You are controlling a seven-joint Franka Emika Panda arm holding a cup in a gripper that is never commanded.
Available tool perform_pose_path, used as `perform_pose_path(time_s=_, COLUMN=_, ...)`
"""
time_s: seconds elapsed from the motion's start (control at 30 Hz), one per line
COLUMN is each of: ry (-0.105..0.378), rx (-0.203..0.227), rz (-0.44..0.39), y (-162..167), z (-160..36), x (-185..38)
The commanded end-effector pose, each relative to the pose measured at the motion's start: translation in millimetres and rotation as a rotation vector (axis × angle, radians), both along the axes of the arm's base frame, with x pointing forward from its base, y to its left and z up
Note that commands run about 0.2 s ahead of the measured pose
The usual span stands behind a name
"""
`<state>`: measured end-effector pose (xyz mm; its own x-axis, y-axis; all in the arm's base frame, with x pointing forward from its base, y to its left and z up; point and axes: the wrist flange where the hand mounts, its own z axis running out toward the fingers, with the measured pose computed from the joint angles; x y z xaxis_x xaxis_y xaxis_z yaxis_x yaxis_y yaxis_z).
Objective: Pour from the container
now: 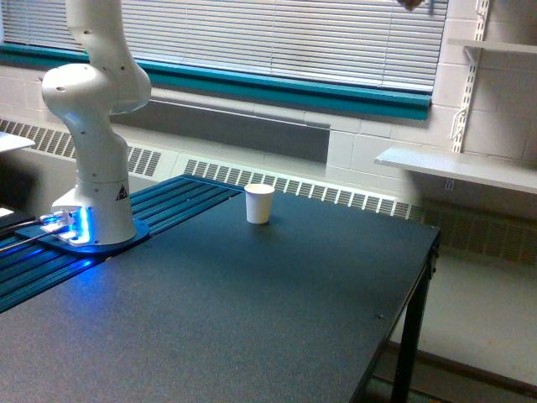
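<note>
At the exterior view's left the arm's base (94, 220) rises out of frame, so of the hand and the container only a small brown tip shows at the top edge, and I cannot tell what the hand grips. The pour looks not yet begun: next the container must come over the white cup (259, 203). Rightward, the counter (252, 319) lies bare to its edge.

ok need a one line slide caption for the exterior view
White Franka arm base glowing blue on a dark table, a lone white paper cup upright near the far edge; gripper and container almost wholly out of frame.
</note>
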<state>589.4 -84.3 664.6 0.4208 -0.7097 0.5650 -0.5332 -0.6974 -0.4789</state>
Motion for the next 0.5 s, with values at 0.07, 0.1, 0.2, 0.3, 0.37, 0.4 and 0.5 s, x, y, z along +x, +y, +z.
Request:
perform_pose_path(time_s=0.07, ry=0.141, rx=0.012, rz=0.023, y=14.9, z=-73.6, x=3.1)
perform_pose_path(time_s=0.1, ry=0.156, rx=0.013, rz=0.026, y=15.9, z=-81.5, x=2.1)
perform_pose_path(time_s=0.2, ry=0.208, rx=0.021, rz=0.036, y=20.4, z=-106.8, x=-2.2)
perform_pose_path(time_s=0.3, ry=0.258, rx=0.019, rz=0.040, y=22.3, z=-132.7, x=-8.6)
perform_pose_path(time_s=0.37, ry=0.289, rx=0.016, rz=0.042, y=23.9, z=-147.2, x=-13.0)
perform_pose_path(time_s=0.4, ry=0.292, rx=0.013, rz=0.046, y=25.5, z=-148.4, x=-13.9)
perform_pose_path(time_s=0.5, ry=0.301, rx=-0.001, rz=0.050, y=28.2, z=-152.1, x=-17.3)
